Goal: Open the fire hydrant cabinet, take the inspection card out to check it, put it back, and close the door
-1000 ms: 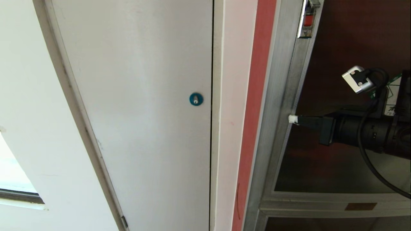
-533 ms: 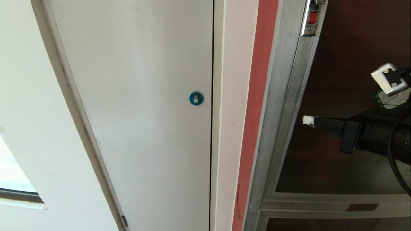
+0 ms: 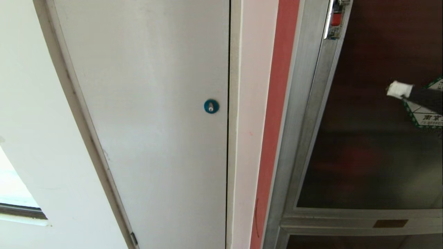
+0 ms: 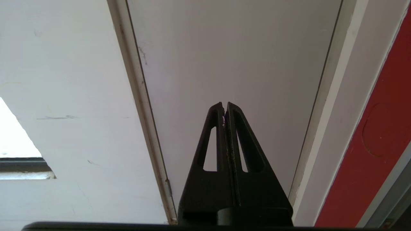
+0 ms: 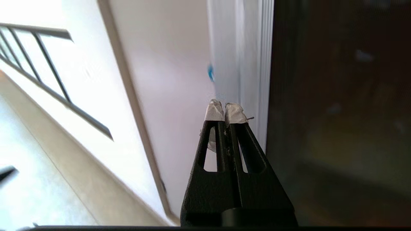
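The fire hydrant cabinet's silver frame (image 3: 304, 114) stands at the right of the head view, with the door (image 3: 367, 152) of dark tinted glass lying flush in it. A small red-marked latch (image 3: 335, 20) sits at the door's upper left edge, and a green-bordered sticker (image 3: 427, 112) shows at the far right. My right gripper (image 3: 398, 90), its tips wrapped in white tape, hangs shut and empty in front of the glass, well right of the frame. In the right wrist view that gripper (image 5: 224, 110) points along the door's metal edge (image 5: 253, 64). The inspection card is out of view.
A grey-white panel door (image 3: 148, 114) with a blue round lock (image 3: 211, 106) fills the left and middle. A red strip (image 3: 277, 114) runs beside the cabinet frame. My left gripper (image 4: 224, 109) is parked, shut and empty, before that panel door. A smaller lower glass door (image 3: 363, 242) lies below.
My right gripper has drawn back from the door's left frame edge, moving right and upward across the glass; most of the arm has left the head view.
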`<state>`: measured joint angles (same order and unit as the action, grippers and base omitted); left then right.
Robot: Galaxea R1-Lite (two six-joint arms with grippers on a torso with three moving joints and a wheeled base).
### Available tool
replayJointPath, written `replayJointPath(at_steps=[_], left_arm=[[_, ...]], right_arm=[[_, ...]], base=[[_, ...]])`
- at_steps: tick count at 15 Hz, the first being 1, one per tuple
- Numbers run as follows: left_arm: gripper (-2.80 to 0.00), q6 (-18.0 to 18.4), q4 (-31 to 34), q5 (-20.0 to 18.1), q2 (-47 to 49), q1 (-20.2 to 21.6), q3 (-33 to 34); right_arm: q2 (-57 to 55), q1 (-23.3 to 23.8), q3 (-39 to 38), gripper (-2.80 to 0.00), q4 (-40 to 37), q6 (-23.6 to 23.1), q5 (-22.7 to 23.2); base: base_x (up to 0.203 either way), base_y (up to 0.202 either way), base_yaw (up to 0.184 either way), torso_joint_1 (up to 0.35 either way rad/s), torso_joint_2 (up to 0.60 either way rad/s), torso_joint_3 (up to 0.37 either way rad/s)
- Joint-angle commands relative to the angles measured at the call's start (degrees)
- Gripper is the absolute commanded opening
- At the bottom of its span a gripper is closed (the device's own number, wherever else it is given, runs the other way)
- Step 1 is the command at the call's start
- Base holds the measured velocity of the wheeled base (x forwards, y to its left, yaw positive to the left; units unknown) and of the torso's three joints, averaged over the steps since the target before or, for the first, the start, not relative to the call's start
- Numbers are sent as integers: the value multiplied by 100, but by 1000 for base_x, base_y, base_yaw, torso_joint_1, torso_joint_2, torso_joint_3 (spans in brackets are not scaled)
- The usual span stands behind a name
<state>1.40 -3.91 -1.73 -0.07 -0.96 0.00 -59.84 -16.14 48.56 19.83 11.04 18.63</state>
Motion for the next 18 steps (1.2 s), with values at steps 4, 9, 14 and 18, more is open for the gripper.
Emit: replayJointPath(at_steps=[4, 9, 14, 18], left_arm=[[-280, 0, -4, -3, 7, 0, 158], [-280, 0, -4, -3, 7, 0, 158], [-280, 0, -4, -3, 7, 0, 158], [-280, 0, -4, -3, 7, 0, 158]], right_arm=[[-435, -3, 1639, -280, -284, 152, 169], [-1487, -3, 3342, -280, -481, 163, 185], [-2485, -40, 4664, -280, -505, 170, 223], [-3066, -40, 5192, -280, -507, 164, 181]], base=[[0, 0, 0, 0, 0, 0], [0, 0, 0, 0, 0, 0], [0, 0, 0, 0, 0, 0], [0, 0, 0, 0, 0, 0]])
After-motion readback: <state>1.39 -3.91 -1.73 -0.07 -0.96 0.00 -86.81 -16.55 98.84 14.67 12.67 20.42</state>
